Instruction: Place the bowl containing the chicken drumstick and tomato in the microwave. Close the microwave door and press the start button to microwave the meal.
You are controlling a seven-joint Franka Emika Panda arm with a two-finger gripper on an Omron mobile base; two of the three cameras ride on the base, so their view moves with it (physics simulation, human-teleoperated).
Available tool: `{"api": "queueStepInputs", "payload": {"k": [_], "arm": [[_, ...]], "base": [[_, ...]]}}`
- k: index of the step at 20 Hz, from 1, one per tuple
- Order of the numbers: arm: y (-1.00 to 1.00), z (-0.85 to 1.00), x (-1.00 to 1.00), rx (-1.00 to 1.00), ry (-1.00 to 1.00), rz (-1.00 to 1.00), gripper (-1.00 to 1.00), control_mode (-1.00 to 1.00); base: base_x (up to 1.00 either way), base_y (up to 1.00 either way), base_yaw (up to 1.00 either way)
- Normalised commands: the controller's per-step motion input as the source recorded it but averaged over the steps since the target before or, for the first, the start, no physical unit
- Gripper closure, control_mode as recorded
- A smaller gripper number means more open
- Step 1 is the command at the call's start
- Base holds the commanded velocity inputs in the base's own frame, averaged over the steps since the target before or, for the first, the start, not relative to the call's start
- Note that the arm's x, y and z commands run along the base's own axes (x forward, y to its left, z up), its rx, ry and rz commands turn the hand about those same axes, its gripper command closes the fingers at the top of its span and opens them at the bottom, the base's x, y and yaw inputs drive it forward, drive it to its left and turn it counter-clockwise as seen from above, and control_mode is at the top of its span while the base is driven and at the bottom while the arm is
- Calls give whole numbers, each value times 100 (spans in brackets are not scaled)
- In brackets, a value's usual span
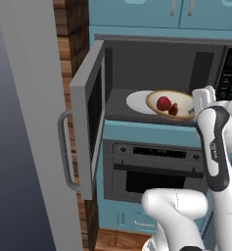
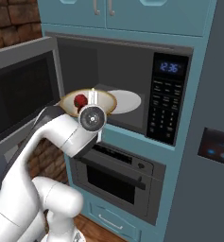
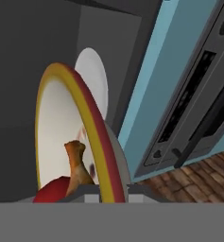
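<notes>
Bowl point(image 1: 172, 104) held at near right rim by gripper point(image 1: 201, 100), fingers clamped on rim; bowl at microwave point(image 1: 159, 78) mouth, partly over white turntable point(image 1: 137, 101). Tomato point(image 1: 163, 103) and drumstick point(image 1: 174, 109) seen inside bowl. Door point(image 1: 88, 117) swung open to left. Keypad point(image 2: 166, 99) at right of cavity. Oven point(image 1: 156, 171) set below in teal cabinetry point(image 1: 151, 10); brick wall point(image 1: 68, 29) at left, wood floor point(image 1: 117, 240) beneath.
</notes>
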Motion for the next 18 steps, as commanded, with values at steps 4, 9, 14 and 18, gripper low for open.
{"api": "queueStepInputs", "payload": {"k": [4, 9, 14, 18], "arm": [[-4, 0, 47, 0, 9, -3, 100, -100], [-5, -2, 58, 0, 0, -2, 100, -100], [-4, -27, 61, -1, 1, -2, 100, -100], [-10, -41, 61, -2, 3, -2, 100, -100]], "base": [[0, 0, 0], [0, 0, 0], [0, 0, 0], [0, 0, 0]]}}
